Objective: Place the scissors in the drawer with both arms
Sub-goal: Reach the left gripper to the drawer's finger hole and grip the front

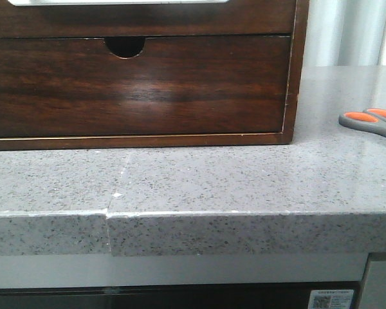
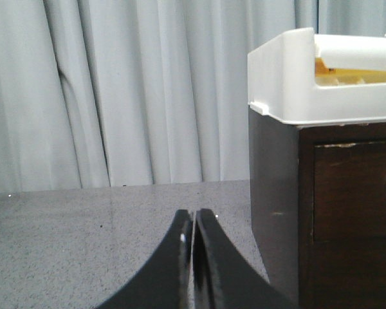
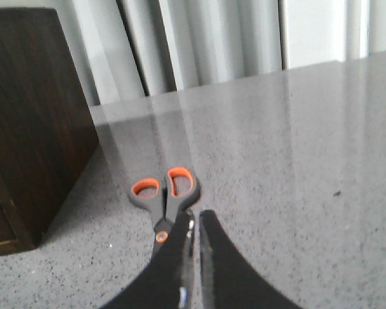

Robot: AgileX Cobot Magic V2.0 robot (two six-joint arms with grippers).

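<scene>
The scissors (image 1: 372, 121), grey handles with orange lining, lie flat on the grey stone counter at the far right, right of the wooden cabinet. In the right wrist view the scissors (image 3: 164, 193) lie just past my right gripper (image 3: 196, 219). That gripper is shut and empty, and its left finger hides the blades. The drawer (image 1: 141, 19) is the plain dark brown front at the cabinet's top, with a white rounded edge above it. My left gripper (image 2: 193, 215) is shut and empty, low over the counter beside the cabinet's left side. Neither gripper shows in the front view.
Below the plain drawer sits a second drawer front with a half-round finger notch (image 1: 125, 46). A white rounded rim (image 2: 289, 77) tops the cabinet in the left wrist view. The counter's front edge (image 1: 193, 215) runs across. White curtains hang behind.
</scene>
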